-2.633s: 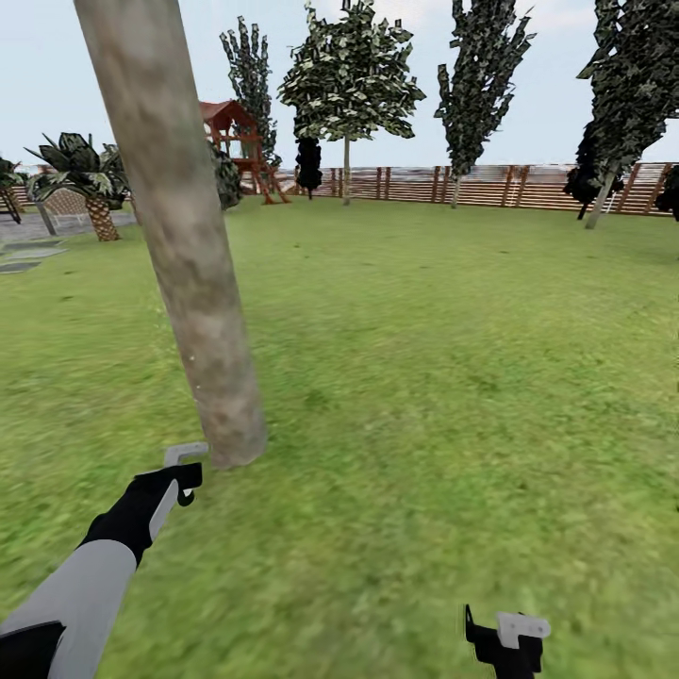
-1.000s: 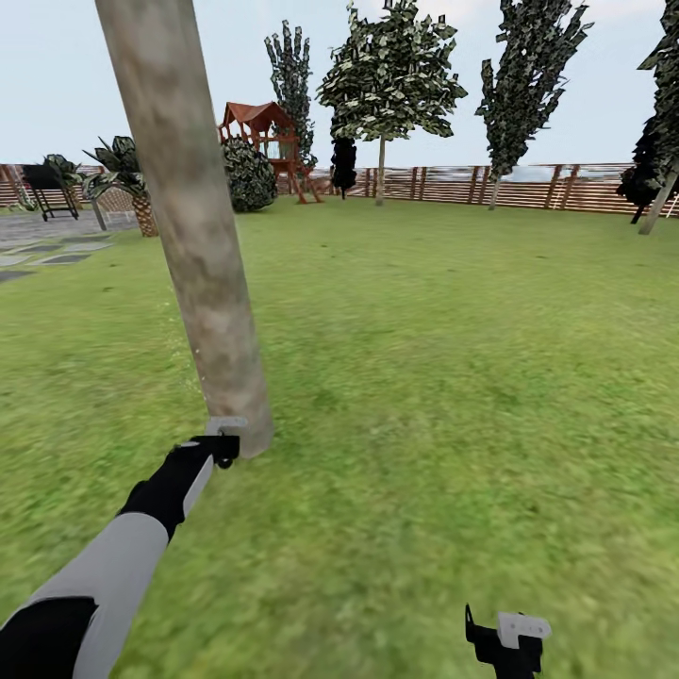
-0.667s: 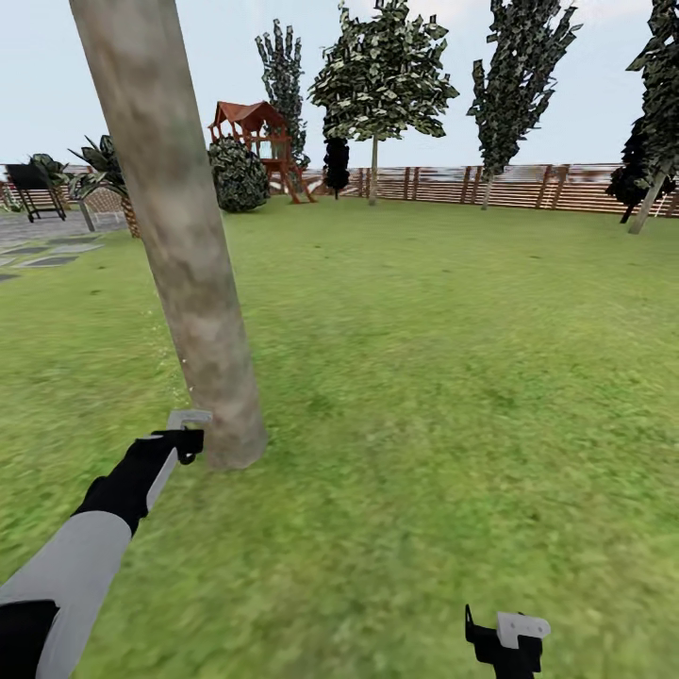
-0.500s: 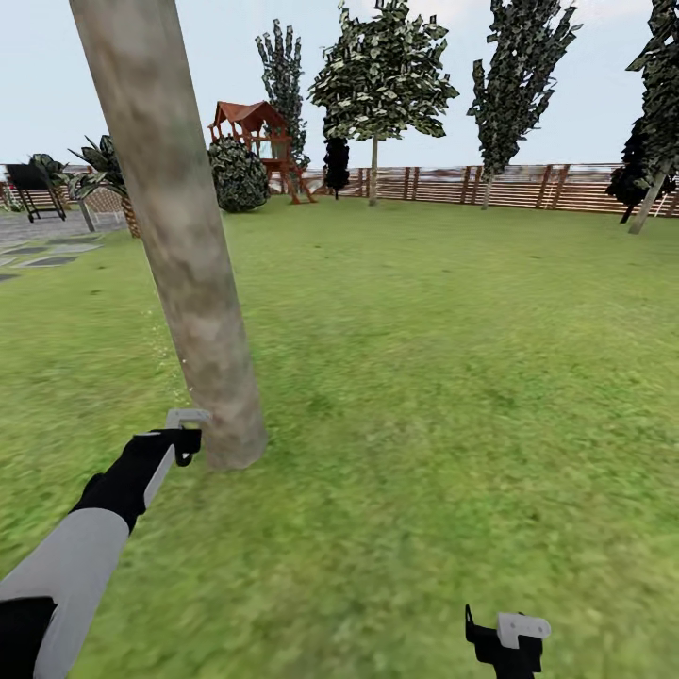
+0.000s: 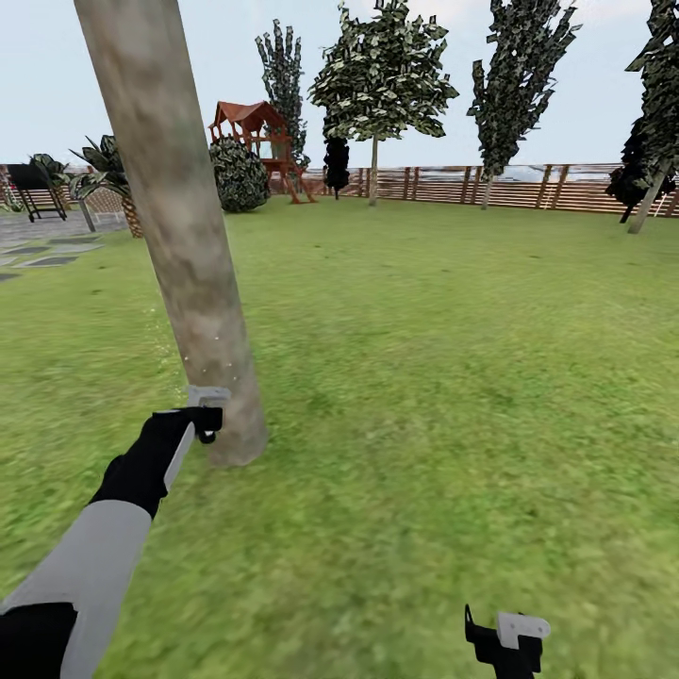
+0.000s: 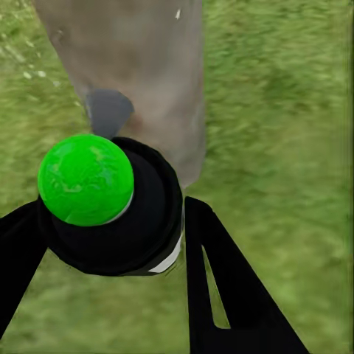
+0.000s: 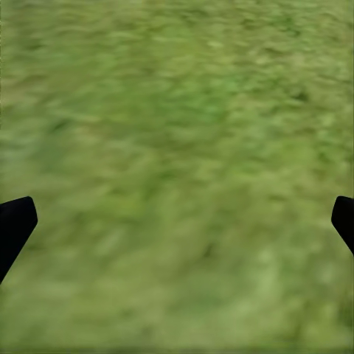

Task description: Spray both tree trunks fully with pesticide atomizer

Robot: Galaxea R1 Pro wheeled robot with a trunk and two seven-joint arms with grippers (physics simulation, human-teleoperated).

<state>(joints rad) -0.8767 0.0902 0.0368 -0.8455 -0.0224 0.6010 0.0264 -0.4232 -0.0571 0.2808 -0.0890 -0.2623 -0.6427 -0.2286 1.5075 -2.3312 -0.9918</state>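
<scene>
Spraying is the step in hand, judging by the left pincer (image 5: 206, 415) raised just beside the low part of the trunk (image 5: 179, 226) with the atomizer (image 6: 110, 206) clamped between its fingers (image 6: 221, 287). In the left wrist view the atomizer's black body and green ball sit between the two fingers, its grey nozzle aimed at the bark close ahead. Faint pale specks show on and near the trunk around pincer height in the head view; they may be spray, though I cannot be sure.

To do this well, keep the nozzle square to the bark and near it, then sweep slowly up the leaning column, since the upper trunk looks untouched. Working round the sides probably needs the base to shift. A second tree (image 5: 377, 85) stands well apart by the fence (image 5: 528, 186).

The right pincer (image 5: 507, 641) hangs low over the grass (image 5: 453, 358), spread wide and empty, its tips apart in the right wrist view.
</scene>
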